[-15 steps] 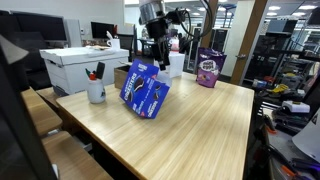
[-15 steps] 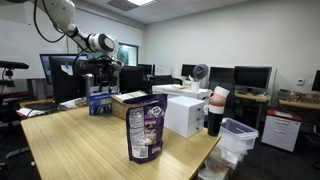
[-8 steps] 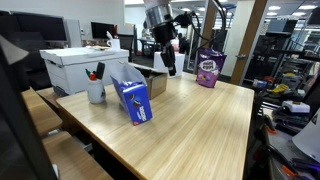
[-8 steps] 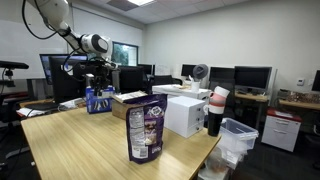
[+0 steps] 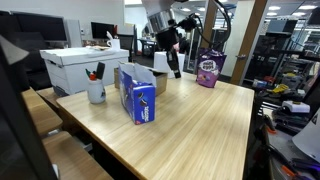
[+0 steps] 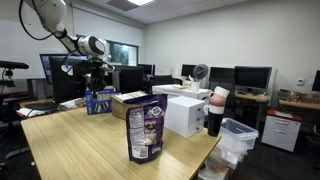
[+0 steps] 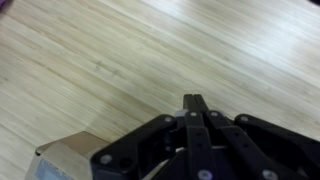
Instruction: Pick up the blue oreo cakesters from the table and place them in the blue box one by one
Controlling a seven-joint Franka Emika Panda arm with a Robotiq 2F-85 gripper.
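Blue box (image 5: 137, 95), purple bag (image 5: 208, 70), wood-grain tbl (image 5: 200, 130).

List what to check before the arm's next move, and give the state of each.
1. The gripper is shut with nothing between its fingers: not ok for a pick.
2. The gripper is clear of the blue box: ok.
3. The blue box is upright on the table: ok.
4. Box top open: yes.
5. The blue oreo cakesters in sight on the table: ok.
6. The purple bag stands apart from the box: ok.
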